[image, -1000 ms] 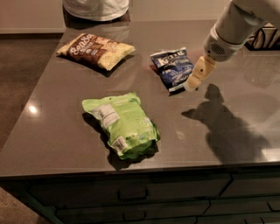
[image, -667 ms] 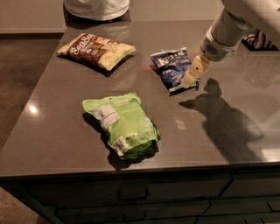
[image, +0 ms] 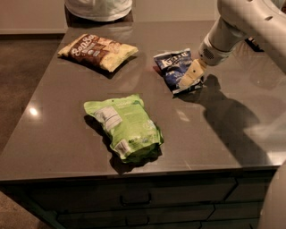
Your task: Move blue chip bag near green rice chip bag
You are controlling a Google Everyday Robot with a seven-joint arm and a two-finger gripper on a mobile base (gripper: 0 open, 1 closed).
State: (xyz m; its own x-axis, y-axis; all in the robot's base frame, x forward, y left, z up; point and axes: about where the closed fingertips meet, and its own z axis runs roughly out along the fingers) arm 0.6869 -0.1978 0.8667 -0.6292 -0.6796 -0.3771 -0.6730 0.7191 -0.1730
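The blue chip bag [image: 173,66] lies flat on the grey counter [image: 214,134] at the back right, its white band toward the back. My gripper [image: 190,77] comes down from the upper right on the white arm [image: 241,22] and sits at the bag's right front edge, over it or touching it. The green rice chip bag [image: 126,126] lies at the front centre of the counter, well apart from the blue bag, to its front left.
A brown-and-yellow bag [image: 97,50] lies at the back left. A person in white [image: 98,8] stands behind the counter's far edge. The counter's front edge runs above dark drawers [image: 134,201]. Floor drops away at the left.
My gripper has moved a little to the left, from just right of the blue bag onto its right edge. The bags have not moved.
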